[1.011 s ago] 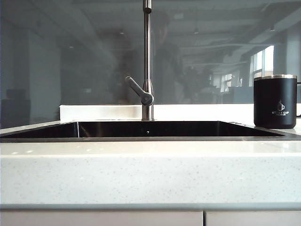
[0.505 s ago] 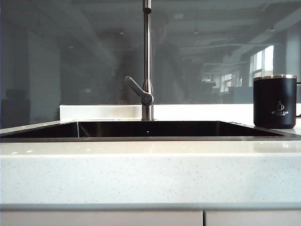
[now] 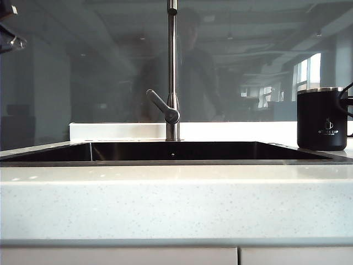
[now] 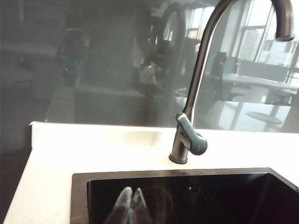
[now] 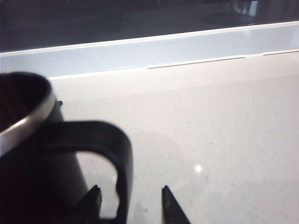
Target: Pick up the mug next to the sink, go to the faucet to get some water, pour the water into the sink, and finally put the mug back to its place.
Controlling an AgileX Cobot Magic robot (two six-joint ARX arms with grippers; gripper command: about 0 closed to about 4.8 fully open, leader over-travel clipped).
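A: Where is the mug (image 3: 322,118) located?

B: It is seen at the right edge of the exterior view, upright on the counter (image 3: 165,199), just right of the sink (image 3: 171,152). The faucet (image 3: 173,72) stands behind the middle of the sink.

A: How is the right gripper (image 5: 131,205) placed relative to it?

B: In the right wrist view the jaws are partly open, nothing held. The handle (image 5: 110,154) curves down between the fingertips, nearer one of them; contact cannot be confirmed. The mug body is off to one side of the gripper, its long axis vertical, its rim (image 5: 25,123) uppermost.

A: And the left gripper (image 4: 129,205)?

B: It is closed and empty, seen above the sink near its left end, well apart from the mug. The right arm is judged the nearer one.

A: What room is available?

B: Bare counter is seen beyond the handle, up to the raised back ledge (image 5: 154,46). The sink edge lies on the mug's far side, so a short straight advance is judged sufficient before closing.
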